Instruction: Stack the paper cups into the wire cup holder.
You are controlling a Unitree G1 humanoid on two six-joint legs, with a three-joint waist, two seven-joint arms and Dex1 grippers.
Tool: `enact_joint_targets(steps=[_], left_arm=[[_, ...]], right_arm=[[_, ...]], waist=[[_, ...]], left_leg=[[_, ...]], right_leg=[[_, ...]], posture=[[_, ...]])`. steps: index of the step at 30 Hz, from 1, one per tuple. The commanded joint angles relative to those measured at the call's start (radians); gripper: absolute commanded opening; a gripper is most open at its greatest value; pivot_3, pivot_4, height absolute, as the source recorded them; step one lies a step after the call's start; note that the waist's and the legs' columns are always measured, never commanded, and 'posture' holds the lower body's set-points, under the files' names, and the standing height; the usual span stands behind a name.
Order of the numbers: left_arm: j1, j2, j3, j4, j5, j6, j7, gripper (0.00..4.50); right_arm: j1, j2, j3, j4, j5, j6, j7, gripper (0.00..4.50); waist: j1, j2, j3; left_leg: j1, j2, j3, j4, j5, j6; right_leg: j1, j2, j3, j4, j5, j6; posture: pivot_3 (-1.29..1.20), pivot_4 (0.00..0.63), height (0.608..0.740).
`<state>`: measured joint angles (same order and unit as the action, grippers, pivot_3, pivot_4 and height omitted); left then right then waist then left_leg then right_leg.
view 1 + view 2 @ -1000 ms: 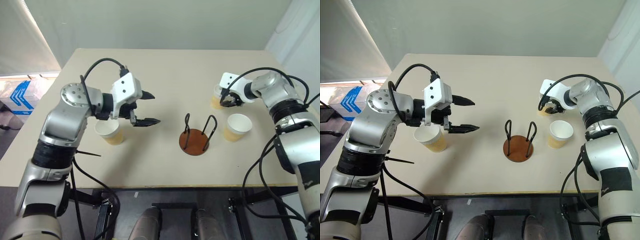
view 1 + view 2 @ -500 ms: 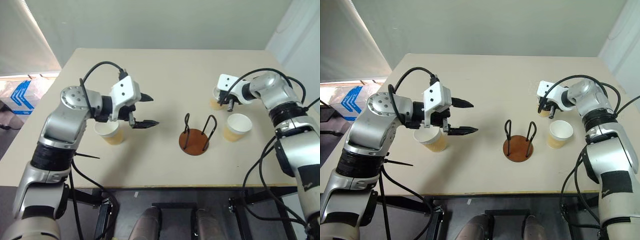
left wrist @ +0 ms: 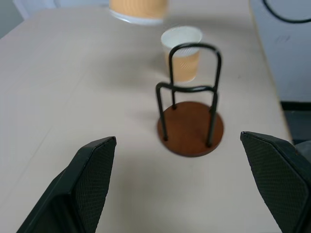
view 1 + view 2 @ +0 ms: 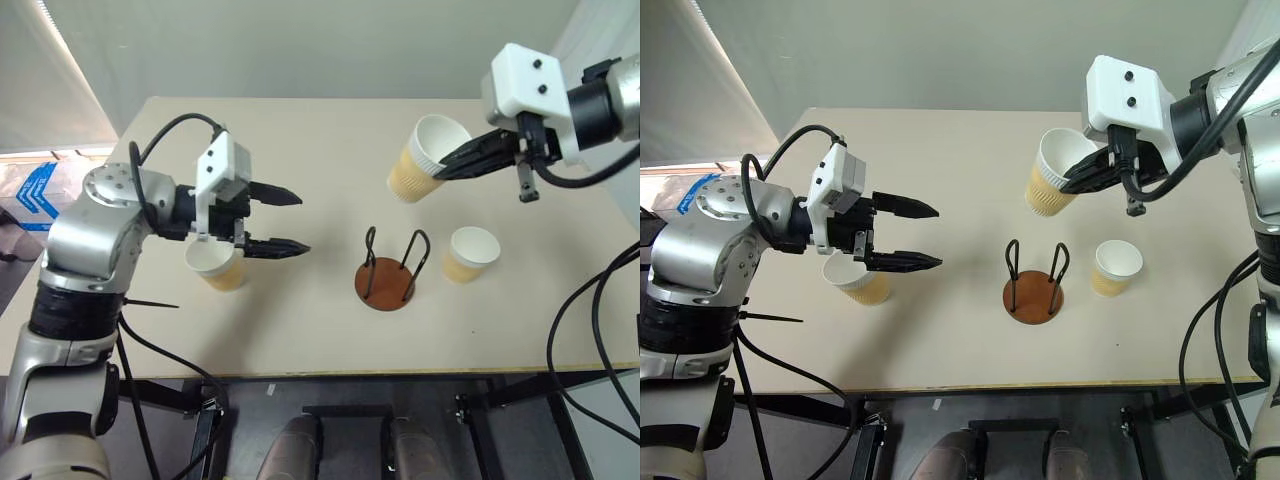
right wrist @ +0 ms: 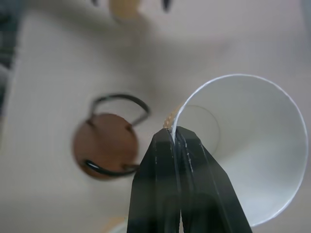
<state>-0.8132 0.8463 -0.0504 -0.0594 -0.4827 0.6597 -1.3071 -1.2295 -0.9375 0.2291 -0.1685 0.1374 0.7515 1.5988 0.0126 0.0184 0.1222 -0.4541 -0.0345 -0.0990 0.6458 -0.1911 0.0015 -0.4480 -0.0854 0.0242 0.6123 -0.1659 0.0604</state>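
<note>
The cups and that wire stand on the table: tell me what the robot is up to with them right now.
The right gripper is pinched shut on the rim of one paper cup, holding it tilted in the air above the table, up and behind the wire cup holder. The holder is empty. A second cup stands upright just right of the holder. The left gripper hovers open near a third cup standing on the left side, not gripping it.
</note>
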Motion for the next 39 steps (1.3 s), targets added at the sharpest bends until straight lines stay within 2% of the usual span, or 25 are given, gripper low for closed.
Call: enact_joint_targets(steps=[1, 8, 16, 24, 30, 35, 39], left_arm=[[-0.05, 0.009, 0.026, 0.005, -0.023, 0.0, -0.017, 4.5], [-0.05, 0.017, 0.014, 0.018, -0.005, -0.018, -0.021, 4.5], [-0.031, 0.03, 0.017, 0.007, 0.004, -0.027, -0.02, 4.5], [-0.023, 0.033, 0.012, 0.005, 0.015, -0.039, -0.019, 4.5], [-0.016, 0.038, 0.007, -0.006, 0.02, -0.043, -0.021, 4.5], [-0.005, 0.044, 0.015, -0.018, 0.029, -0.053, 0.0, 4.5], [0.01, 0.105, 0.032, -0.034, 0.1, -0.11, 0.027, 4.5]], right_arm=[[-0.028, -0.014, 0.0, -0.104, 0.067, 0.053, 0.012, 0.05], [0.019, -0.016, 0.049, -0.159, 0.108, 0.053, 0.001, 0.05], [0.087, -0.039, 0.119, -0.082, 0.017, -0.118, -0.013, 0.05], [0.116, -0.027, 0.144, -0.056, -0.021, -0.165, -0.018, 0.05], [0.116, -0.01, 0.153, -0.043, -0.044, -0.16, -0.035, 1.97], [0.13, 0.026, 0.122, -0.016, -0.06, -0.148, -0.116, 3.68], [0.139, 0.042, 0.053, -0.035, 0.011, -0.046, -0.156, 3.68]], waist=[[-0.001, 0.0, 0.0], [-0.004, 0.0, 0.0], [-0.004, 0.0, 0.0], [-0.004, 0.0, 0.0], [-0.004, 0.0, 0.0], [-0.005, 0.0, 0.0], [-0.005, 0.0, 0.0]], left_leg=[[0.0, 0.0, 0.0, 0.0, 0.0, 0.001], [0.002, 0.0, -0.001, 0.0, 0.002, 0.008], [0.002, -0.001, -0.001, 0.0, 0.004, 0.008], [0.001, 0.0, -0.001, 0.0, 0.004, 0.009], [0.001, 0.0, -0.001, 0.0, 0.004, 0.009], [0.002, 0.0, -0.001, 0.0, 0.004, 0.009], [0.001, 0.0, -0.001, 0.0, 0.004, 0.009]], right_leg=[[0.0, 0.0, 0.0, 0.0, 0.0, 0.0], [-0.001, 0.0, 0.0, 0.005, 0.001, -0.001], [-0.001, 0.0, 0.0, 0.006, 0.001, -0.001], [-0.001, 0.0, 0.0, 0.006, 0.001, -0.001], [-0.001, 0.0, 0.0, 0.006, 0.001, -0.001], [-0.001, 0.0, 0.0, 0.006, 0.001, -0.001], [-0.001, 0.0, 0.0, 0.006, 0.001, -0.001]], posture=[[0.0, 0.15, 0.74], [0.0, 0.15, 0.74], [0.0, 0.15, 0.74], [0.0, 0.15, 0.74], [0.0, 0.15, 0.74], [0.0, 0.15, 0.74], [0.0, 0.15, 0.74]])
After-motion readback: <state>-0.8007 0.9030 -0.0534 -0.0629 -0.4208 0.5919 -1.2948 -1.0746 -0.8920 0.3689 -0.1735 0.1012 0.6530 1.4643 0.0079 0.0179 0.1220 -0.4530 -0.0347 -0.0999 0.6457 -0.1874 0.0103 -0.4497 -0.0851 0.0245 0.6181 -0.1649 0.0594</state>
